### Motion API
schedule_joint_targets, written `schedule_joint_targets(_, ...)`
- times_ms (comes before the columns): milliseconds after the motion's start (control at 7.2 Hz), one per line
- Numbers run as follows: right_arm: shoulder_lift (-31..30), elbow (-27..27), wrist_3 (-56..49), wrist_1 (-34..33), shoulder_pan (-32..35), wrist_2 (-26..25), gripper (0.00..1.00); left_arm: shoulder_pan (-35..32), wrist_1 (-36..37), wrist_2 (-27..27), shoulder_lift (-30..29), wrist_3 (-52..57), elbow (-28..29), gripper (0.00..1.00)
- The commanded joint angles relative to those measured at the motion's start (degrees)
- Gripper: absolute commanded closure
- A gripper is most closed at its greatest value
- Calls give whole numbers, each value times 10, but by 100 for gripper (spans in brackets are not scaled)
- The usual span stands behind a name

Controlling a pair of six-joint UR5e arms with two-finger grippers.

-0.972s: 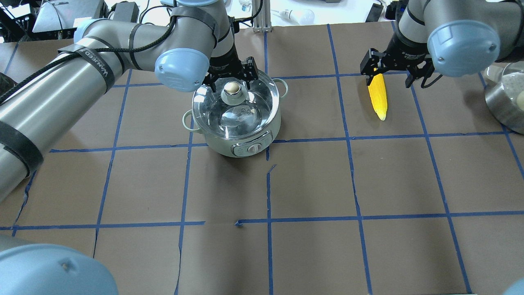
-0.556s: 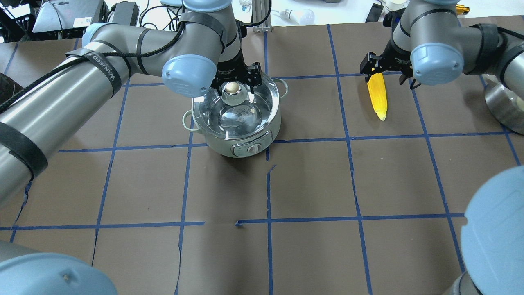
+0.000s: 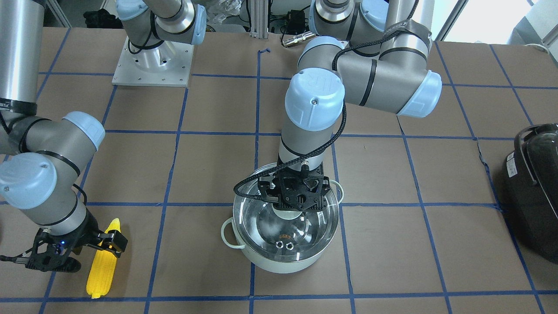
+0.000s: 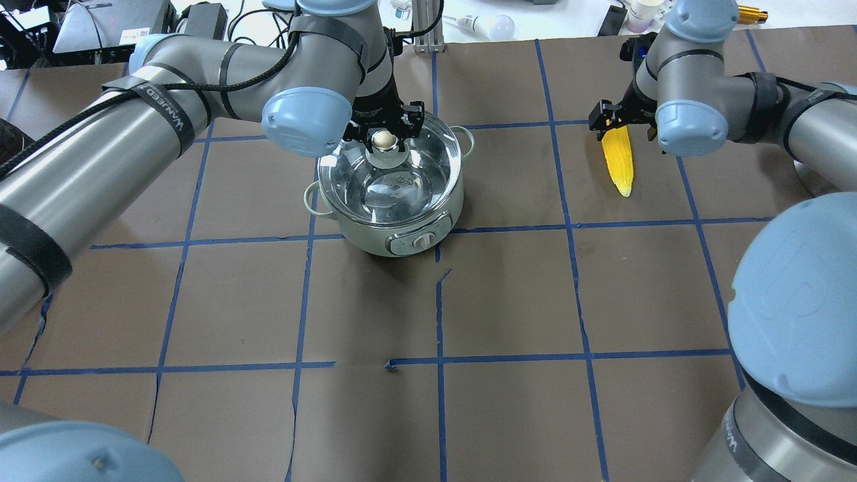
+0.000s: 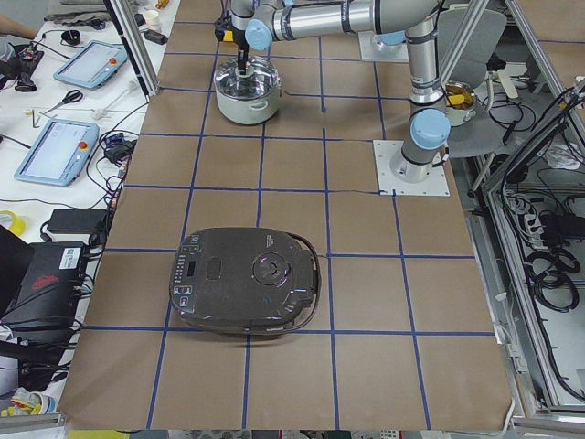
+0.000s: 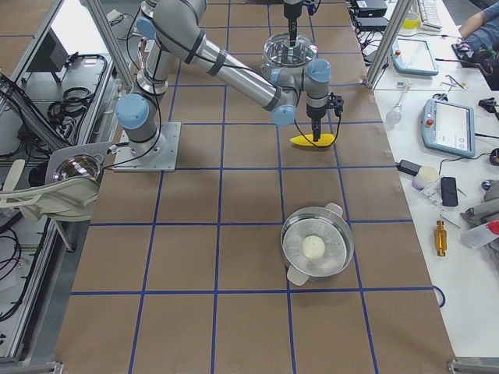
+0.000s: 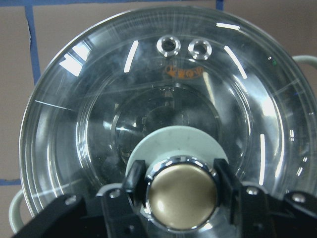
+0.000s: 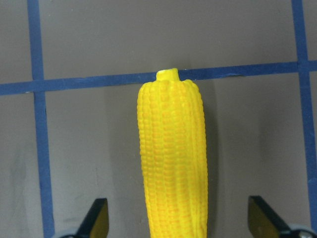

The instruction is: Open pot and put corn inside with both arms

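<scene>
The pale mint pot [image 4: 375,235] stands mid-table with its glass lid [image 4: 395,191] on it. My left gripper [image 4: 383,134] reaches down from above, and its black fingers [image 7: 134,174] press both sides of the metal knob [image 7: 182,194], shut on it. The yellow corn [image 4: 619,161] lies flat on the brown table to the right. My right gripper [image 4: 626,120] hangs open over the cob's thick end, and its fingertips [image 8: 96,218] stand wide apart on either side of the corn [image 8: 173,158] without touching it.
A large black appliance [image 3: 534,192] sits at the table's end on the robot's left. A steel steamer bowl [image 6: 316,248] holding a white ball stands on the robot's right side. My right arm's elbow [image 4: 797,288] looms at the lower right.
My left gripper's fingers closed in on the lid knob. The right gripper sank lower over the corn's thick end. The pot shifted very slightly.
</scene>
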Motion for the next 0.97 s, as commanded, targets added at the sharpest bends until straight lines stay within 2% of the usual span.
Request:
schedule_joint_targets(0,22,-1,-5,-5,-1,2,0,8,-13,0,26,10,18,100)
schedule_joint_targets(278,37,-5,-5,-5,-1,2,1,80,-33,-13,50,28,17,100)
schedule_joint_targets(417,38,-7,-6,-6,-1,2,36,112,-39,-23,59,68,15,100)
schedule_joint_targets(556,37,-5,-11,-5,-3,1,92,149,-45,-35,63,80,11,100)
schedule_joint_targets(694,32,-7,-83,-1,-3,-2,100,199,-45,-34,63,105,9,100)
schedule_joint_targets(833,31,-9,-116,-1,-7,-8,100,264,-46,-45,58,181,1,100)
